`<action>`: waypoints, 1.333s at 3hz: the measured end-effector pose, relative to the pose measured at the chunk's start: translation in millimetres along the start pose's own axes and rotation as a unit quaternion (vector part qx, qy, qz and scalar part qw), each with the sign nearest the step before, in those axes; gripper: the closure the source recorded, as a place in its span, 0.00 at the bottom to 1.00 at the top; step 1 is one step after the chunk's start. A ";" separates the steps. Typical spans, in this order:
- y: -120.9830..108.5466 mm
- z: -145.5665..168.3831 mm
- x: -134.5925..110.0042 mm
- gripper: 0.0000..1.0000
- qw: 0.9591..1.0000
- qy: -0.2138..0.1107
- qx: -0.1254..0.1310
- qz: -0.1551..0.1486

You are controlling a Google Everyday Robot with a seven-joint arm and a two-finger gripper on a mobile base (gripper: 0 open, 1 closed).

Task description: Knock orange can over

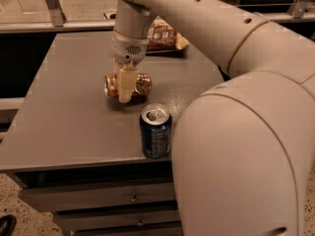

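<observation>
The orange can (142, 84) lies on its side on the grey table (69, 117), near the middle, with its silver top facing left. My gripper (125, 88) comes straight down from the arm above and stands right at the can, crossing its middle on the near side. Part of the can is hidden behind it.
A dark blue can (155, 131) stands upright near the table's front edge, just in front of the orange can. A snack bag (162, 36) lies at the table's back edge. My big arm segments fill the right side of the view. Drawers (98, 198) sit under the tabletop.
</observation>
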State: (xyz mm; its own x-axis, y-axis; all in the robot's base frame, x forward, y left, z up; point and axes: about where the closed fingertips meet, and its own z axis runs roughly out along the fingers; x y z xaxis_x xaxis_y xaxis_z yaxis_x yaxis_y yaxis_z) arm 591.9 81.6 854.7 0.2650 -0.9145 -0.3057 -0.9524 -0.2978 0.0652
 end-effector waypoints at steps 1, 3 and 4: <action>2.7 -1.0 -3.7 0.00 1.000 -0.029 0.002 0.006; 8.2 -3.3 -7.1 0.00 0.997 -0.069 0.003 0.018; 8.6 -6.7 -3.8 0.00 0.997 -0.077 0.010 0.025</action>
State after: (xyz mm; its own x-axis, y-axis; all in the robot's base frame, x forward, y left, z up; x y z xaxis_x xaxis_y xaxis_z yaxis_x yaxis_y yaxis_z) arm 583.7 80.7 862.8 0.1927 -0.8744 -0.4453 -0.9671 -0.2460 0.0645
